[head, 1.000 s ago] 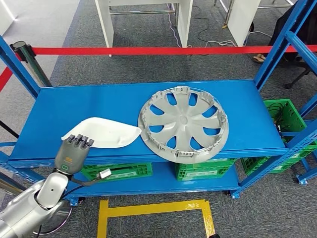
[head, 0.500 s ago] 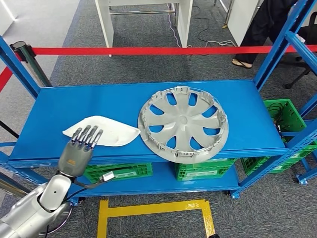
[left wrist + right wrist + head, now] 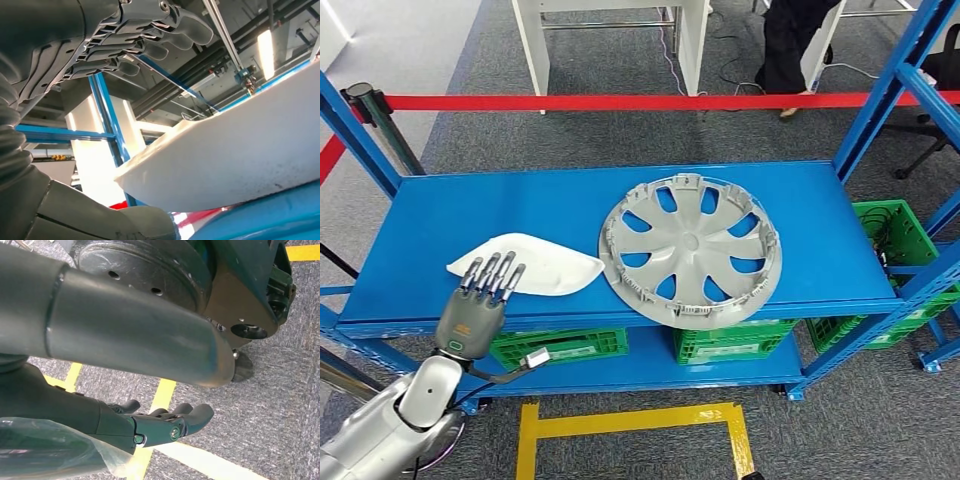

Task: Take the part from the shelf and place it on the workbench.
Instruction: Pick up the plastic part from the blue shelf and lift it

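Left side of the blue shelf: the white part lies flat on the upper deck, toward its front edge. It is a smooth, elongated white shell, rounded at its left end and tapering to a point at its right end, where the tip sits just beside the rim of the hubcap. In the left wrist view the white part shows a gently curved, matt surface resting on the blue deck.

The left hand comes in from below on a silver arm, palm down, at the shelf's front edge. Its fingers are extended and slightly spread, their tips lying over the left near portion of the part. In the left wrist view the fingers and the thumb stand apart on opposite sides of the part's edge, with a visible gap; nothing is clamped.

Centre to right: a grey hubcap lies flat on the same deck, spokes and rim clips visible. Green crates sit on the lower level and at far right.

The right hand hangs over grey carpet with yellow floor tape; its fingers are loosely extended and hold nothing.
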Action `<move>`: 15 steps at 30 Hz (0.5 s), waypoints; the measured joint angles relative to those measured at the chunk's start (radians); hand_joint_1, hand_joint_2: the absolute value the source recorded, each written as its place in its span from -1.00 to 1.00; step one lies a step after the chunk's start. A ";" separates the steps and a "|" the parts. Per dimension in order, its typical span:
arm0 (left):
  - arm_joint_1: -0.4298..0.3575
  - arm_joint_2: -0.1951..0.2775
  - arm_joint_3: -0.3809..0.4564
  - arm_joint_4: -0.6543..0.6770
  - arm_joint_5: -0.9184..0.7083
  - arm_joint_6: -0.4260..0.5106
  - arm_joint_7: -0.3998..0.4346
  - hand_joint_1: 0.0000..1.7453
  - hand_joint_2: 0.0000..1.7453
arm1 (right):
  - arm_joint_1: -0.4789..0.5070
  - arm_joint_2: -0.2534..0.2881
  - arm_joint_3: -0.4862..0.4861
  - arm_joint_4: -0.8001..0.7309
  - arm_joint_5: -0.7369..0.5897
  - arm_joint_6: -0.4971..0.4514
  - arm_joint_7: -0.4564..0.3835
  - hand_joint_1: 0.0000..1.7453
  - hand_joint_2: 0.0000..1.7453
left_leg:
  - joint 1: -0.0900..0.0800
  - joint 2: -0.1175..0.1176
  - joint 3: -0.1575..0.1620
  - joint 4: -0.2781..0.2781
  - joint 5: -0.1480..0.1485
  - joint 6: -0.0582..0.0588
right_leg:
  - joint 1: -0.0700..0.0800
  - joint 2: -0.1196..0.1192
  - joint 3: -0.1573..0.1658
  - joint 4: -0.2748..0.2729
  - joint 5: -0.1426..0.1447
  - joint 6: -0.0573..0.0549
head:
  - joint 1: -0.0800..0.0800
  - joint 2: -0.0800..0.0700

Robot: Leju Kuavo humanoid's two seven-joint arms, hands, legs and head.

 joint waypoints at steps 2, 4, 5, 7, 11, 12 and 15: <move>0.002 -0.001 0.001 -0.004 0.000 0.000 -0.001 -1.00 1.00 | 0.000 0.000 0.000 0.000 0.000 0.000 0.000 -1.00 -1.00 | 0.000 0.000 0.000 0.000 0.000 0.000 | 0.000 0.000 0.000 0.000 0.000 0.000 | 0.000 0.000; 0.007 -0.001 0.003 -0.008 0.000 -0.001 -0.001 -1.00 1.00 | 0.000 0.000 0.000 0.000 0.000 0.000 0.001 -1.00 -1.00 | 0.000 0.000 0.000 0.000 0.000 0.000 | 0.000 0.000 0.000 0.000 0.000 0.000 | 0.000 0.000; 0.011 -0.002 0.005 -0.010 0.000 -0.002 -0.001 -1.00 1.00 | 0.000 0.000 0.000 0.000 0.001 0.000 0.002 -1.00 -1.00 | 0.000 0.000 0.000 0.000 0.000 0.000 | 0.000 0.000 0.000 0.000 0.000 0.000 | 0.000 0.000; 0.018 -0.002 0.014 -0.011 0.000 -0.002 -0.001 -1.00 1.00 | 0.000 0.000 0.000 0.000 0.002 0.000 0.004 -1.00 -1.00 | 0.000 0.000 0.000 0.000 0.000 0.000 | 0.000 0.000 0.000 0.000 0.000 0.000 | 0.000 0.000; 0.022 0.002 0.023 -0.008 0.000 0.004 0.015 -1.00 1.00 | 0.000 -0.001 0.000 0.000 0.011 0.000 0.010 -1.00 -1.00 | 0.000 0.000 0.000 0.000 0.000 0.000 | 0.000 0.000 0.000 0.000 0.000 0.000 | 0.000 0.000; 0.020 0.004 0.023 -0.006 0.000 0.006 0.020 -1.00 1.00 | 0.000 -0.001 0.000 0.000 0.014 0.001 0.010 -1.00 -1.00 | 0.000 0.000 0.000 0.000 0.000 0.000 | 0.000 0.000 0.000 0.000 0.000 0.000 | 0.000 0.000; 0.012 0.009 0.023 0.008 0.000 0.017 0.030 -1.00 1.00 | 0.000 -0.002 0.000 0.000 0.020 0.001 0.011 -1.00 -1.00 | 0.000 0.000 0.000 0.000 0.000 0.000 | 0.000 0.000 0.000 0.000 0.000 0.000 | 0.000 0.000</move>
